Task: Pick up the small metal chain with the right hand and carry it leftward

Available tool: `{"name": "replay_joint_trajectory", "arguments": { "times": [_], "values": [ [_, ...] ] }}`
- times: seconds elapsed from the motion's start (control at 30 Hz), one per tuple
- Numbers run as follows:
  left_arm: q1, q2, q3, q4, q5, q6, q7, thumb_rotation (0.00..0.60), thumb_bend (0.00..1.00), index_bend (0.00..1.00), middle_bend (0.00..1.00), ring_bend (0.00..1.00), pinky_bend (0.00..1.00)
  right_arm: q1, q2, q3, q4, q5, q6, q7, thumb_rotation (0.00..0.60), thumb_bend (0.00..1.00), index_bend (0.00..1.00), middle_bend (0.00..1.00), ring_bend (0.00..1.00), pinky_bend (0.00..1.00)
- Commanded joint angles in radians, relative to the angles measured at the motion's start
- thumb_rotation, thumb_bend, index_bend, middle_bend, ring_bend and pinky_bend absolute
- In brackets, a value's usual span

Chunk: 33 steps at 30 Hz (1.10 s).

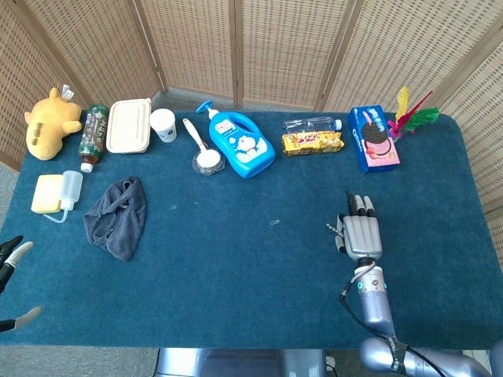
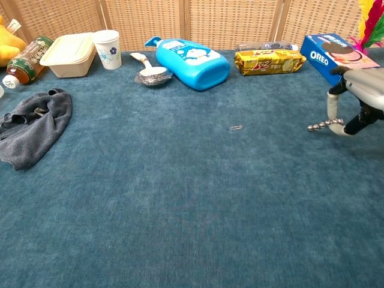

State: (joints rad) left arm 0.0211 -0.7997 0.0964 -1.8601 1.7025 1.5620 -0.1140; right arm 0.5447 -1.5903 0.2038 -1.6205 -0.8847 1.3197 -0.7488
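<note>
The small metal chain [image 2: 322,126] is a short beaded silver strand. It sticks out leftward from my right hand [image 2: 354,107], which pinches its right end just above the blue cloth. In the head view my right hand [image 1: 360,234] is at the right of the table, back upward, with the chain [image 1: 333,228] showing as a short tip at its left edge. My left hand [image 1: 11,261] shows only as fingertips at the lower left edge, off the table, with nothing in it and its fingers apart.
A paperclip [image 2: 236,127] lies on the cloth left of the chain. Along the back stand an Oreo box [image 2: 335,57], a yellow biscuit pack [image 2: 268,61], a blue detergent bottle [image 2: 191,61], a spoon [image 2: 148,71], a cup [image 2: 108,48] and a lunch box [image 2: 69,54]. A grey rag [image 2: 32,125] lies left.
</note>
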Motion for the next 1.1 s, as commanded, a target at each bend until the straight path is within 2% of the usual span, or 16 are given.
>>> {"name": "replay_joint_trajectory", "arguments": {
  "times": [0.03,0.57,0.77,1.1],
  "values": [
    [0.0,0.002,0.001,0.001,0.001,0.001,-0.005,0.6,0.2,0.0,0.0,0.0,0.07,0.011,0.003,0.004,-0.035,-0.007,0.024,-0.041,0.6,0.51,0.58,0.0,0.0,0.0],
    [0.003,0.013,0.005,0.011,0.01,0.012,-0.04,0.6,0.2,0.0,0.0,0.0,0.07,0.071,-0.011,0.037,-0.164,0.013,0.095,-0.211,0.6,0.51,0.59,0.0,0.0,0.0],
    [0.003,0.016,0.006,0.019,0.01,0.012,-0.056,0.6,0.2,0.0,0.0,0.0,0.07,0.115,-0.046,0.052,-0.205,0.018,0.102,-0.267,0.6,0.51,0.59,0.0,0.0,0.0],
    [-0.002,0.017,0.003,0.021,0.001,0.004,-0.065,0.6,0.2,0.0,0.0,0.0,0.07,0.194,-0.137,0.076,-0.175,0.065,0.102,-0.354,0.6,0.51,0.59,0.0,0.0,0.0]
  ]
}}
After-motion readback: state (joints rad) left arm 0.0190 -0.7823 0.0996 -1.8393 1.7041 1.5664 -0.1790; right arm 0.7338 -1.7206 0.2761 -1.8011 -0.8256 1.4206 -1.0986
